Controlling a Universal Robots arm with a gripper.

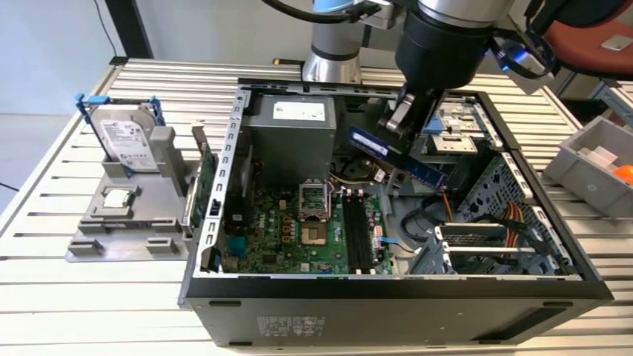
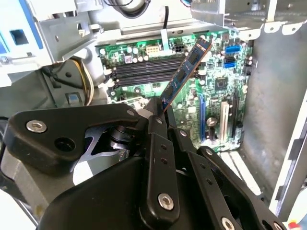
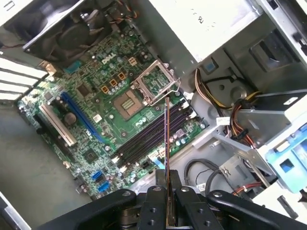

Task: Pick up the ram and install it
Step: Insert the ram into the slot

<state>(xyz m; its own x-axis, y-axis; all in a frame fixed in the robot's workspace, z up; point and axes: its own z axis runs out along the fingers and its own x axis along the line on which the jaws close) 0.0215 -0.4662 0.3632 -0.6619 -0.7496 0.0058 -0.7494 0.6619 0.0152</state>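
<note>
While our gripper (image 2: 160,117) clamped the ram (image 2: 186,72) tilted above the slots (image 2: 144,69) beneath it, we risked misalignment jamming it.

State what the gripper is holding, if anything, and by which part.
The gripper is shut on the ram, gripping it around the middle. The rest of the stick juts out free above the motherboard inside the open computer case.

End effector (image 1: 405,122) clamped, arm upright

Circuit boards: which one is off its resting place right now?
The ram, the narrow dark-blue stick clamped in the gripper above the case; the green card stands in its holder.
</note>
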